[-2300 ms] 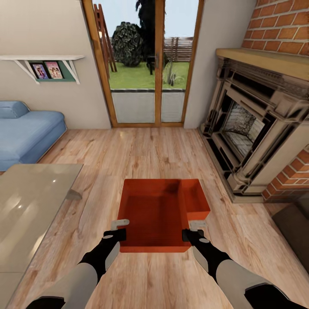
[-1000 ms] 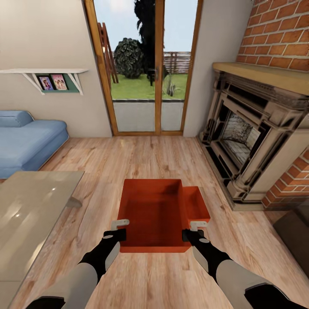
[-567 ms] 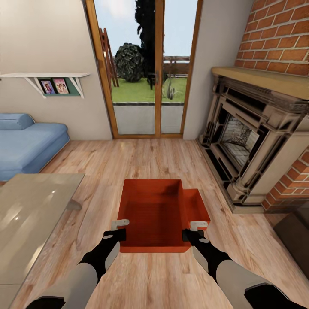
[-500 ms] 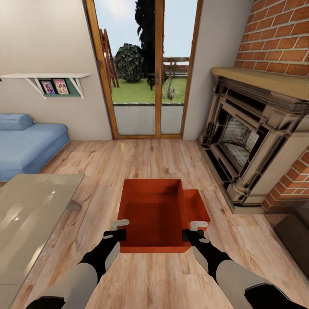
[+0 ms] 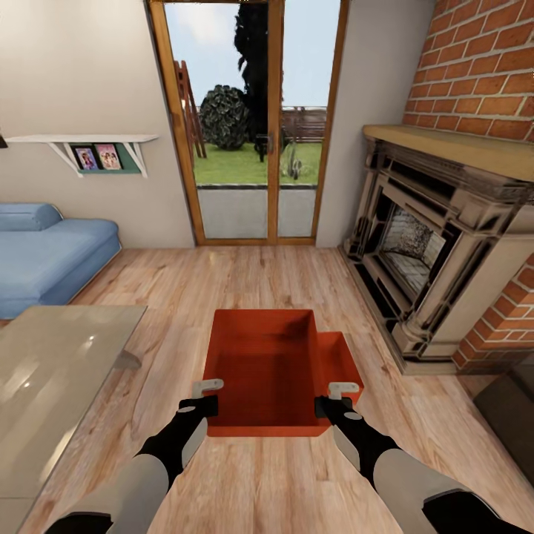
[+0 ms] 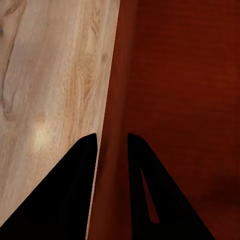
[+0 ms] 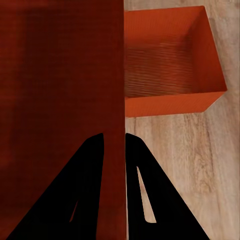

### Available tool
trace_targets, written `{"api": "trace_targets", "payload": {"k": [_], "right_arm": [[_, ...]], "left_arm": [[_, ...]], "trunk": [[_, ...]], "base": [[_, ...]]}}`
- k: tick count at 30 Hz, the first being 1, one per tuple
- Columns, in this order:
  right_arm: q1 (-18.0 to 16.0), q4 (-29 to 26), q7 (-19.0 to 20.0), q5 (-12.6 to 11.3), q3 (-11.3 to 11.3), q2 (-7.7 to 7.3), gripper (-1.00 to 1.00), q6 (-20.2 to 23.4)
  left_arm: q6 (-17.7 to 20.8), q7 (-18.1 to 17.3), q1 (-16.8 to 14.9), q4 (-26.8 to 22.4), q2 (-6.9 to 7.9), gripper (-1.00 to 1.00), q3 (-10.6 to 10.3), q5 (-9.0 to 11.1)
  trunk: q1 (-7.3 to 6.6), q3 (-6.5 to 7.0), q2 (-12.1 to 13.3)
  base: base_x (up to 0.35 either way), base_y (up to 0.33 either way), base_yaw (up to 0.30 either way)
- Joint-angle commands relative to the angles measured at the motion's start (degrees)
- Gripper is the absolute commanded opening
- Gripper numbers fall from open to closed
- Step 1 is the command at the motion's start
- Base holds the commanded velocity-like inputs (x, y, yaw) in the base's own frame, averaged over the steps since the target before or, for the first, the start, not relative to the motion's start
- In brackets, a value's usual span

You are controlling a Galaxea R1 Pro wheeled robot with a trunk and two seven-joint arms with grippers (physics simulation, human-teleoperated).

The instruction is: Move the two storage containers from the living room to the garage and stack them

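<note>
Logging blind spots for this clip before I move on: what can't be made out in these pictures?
- Second orange-red rectangular storage container, on the light wood-plank floor: in the head view the held orange-red container covers most of it.
- Two small framed photos on the white wall shelf: too small to read in the head view.
- Dark object at the right edge: cut off by the head view's frame.
- Left wrist view: beyond the black fingers, the held container's wall hides what lies behind it.

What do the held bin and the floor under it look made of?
Held container: likely thin matte plastic, judging by its uniform orange-red walls and faintly ribbed bottom. Floor: light wood planks with visible grain and seams, slight sheen. As rendered, the materials stay uncertain.
</note>
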Motion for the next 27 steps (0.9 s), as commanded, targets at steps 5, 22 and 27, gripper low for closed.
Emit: {"api": "trace_targets", "payload": {"k": [5,22,27], "right_arm": [[-0.1,0.0,-0.5,-0.4,-0.7,-0.17,-1.0,-0.3],[-0.1,0.0,-0.5,-0.3,-0.7,-0.17,-1.0,-0.3],[-0.1,0.0,-0.4,-0.3,-0.7,-0.17,-1.0,-0.3]], "left_arm": [[0.4,0.5,0.0,-0.2,1.88,-1.0,0.5,-0.4],[0.4,0.6,0.0,-0.2,1.93,-1.0,0.5,-0.4],[0.4,0.6,0.0,-0.2,1.96,-1.0,0.5,-0.4]], "trunk": [[0.03,0.36,-0.1],[0.03,1.92,-0.1],[0.03,2.38,-0.1]], "base": [[0.0,0.0,0.0],[0.0,0.0,0.0],[0.0,0.0,0.0]]}}
